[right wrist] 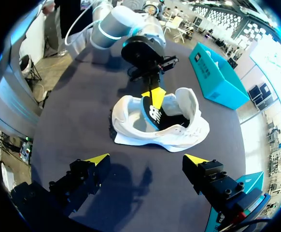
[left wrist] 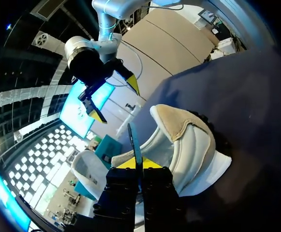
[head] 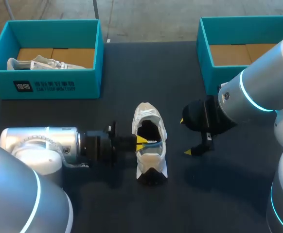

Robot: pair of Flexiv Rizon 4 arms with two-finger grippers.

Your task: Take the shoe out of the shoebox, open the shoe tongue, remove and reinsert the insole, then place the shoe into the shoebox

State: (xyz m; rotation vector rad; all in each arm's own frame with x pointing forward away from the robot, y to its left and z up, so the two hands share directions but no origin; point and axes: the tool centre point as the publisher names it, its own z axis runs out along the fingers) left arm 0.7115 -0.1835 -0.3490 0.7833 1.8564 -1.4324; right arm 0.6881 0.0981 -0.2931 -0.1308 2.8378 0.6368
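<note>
**Left gripper (left wrist: 139,163) on the insole, shoe out of its box**

Left gripper pinches the blue-edged insole (right wrist: 155,112) edge-on between its 2 yellow tips. The insole sits partly inside the white shoe (head: 150,143), which is on the table (head: 132,73) between my arms. Right gripper (right wrist: 147,159) hangs spread, near the shoe but apart. Unboxing and tongue-opening look done to me. I cannot tell whether the insole is coming out or going in. Boxing it in a teal shoebox (head: 44,82) is left.

Left pincer (head: 140,141), insole (right wrist: 156,115) in shoe (head: 148,116); right pincer (head: 185,137) beside
</note>
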